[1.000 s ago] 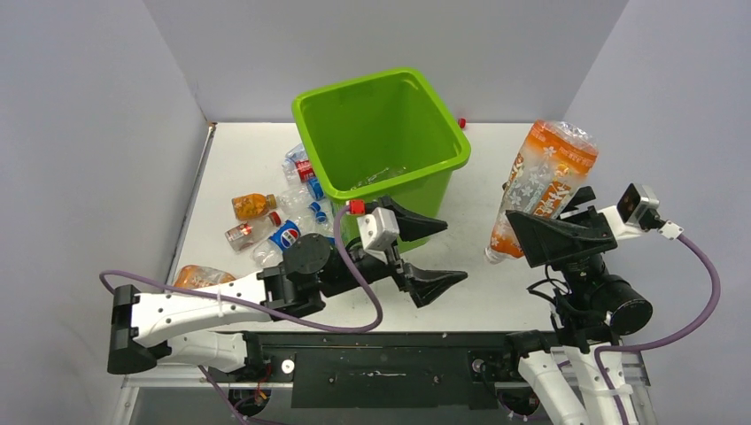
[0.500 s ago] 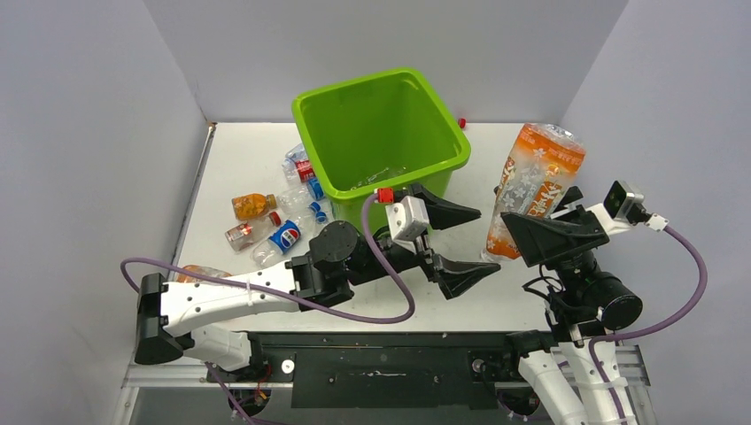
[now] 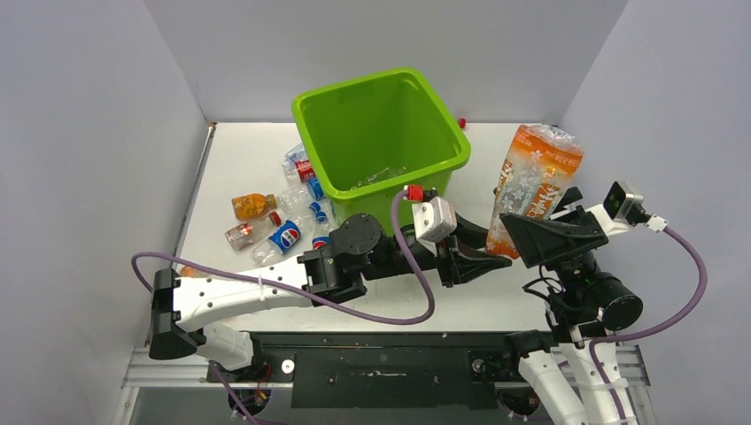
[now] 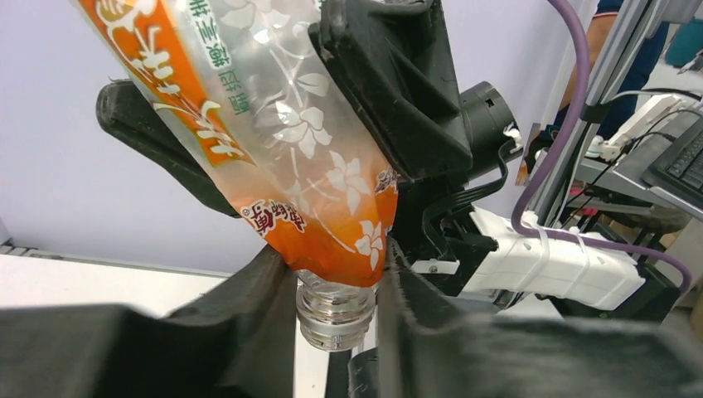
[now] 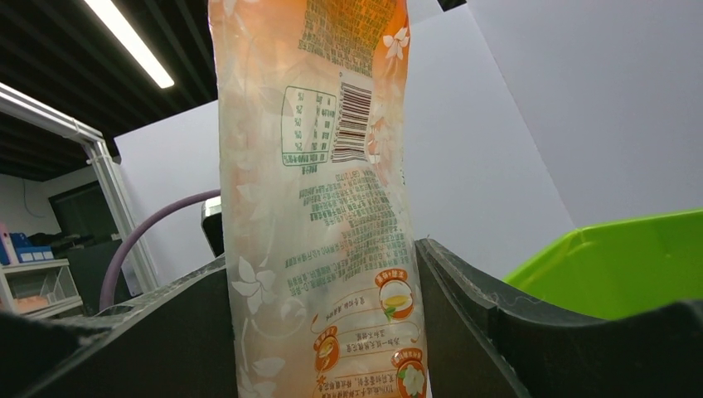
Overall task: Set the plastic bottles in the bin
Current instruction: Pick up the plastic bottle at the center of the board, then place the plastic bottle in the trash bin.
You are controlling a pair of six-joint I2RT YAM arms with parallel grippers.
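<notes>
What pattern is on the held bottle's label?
Orange with white flowers across the bottle; clearest in left wrist view.

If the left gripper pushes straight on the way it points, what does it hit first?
The orange bottle: its neck sits between the fingers of the left gripper, seemingly gripped. Just beyond, likely the right gripper holding it; depth is unclear.
</notes>
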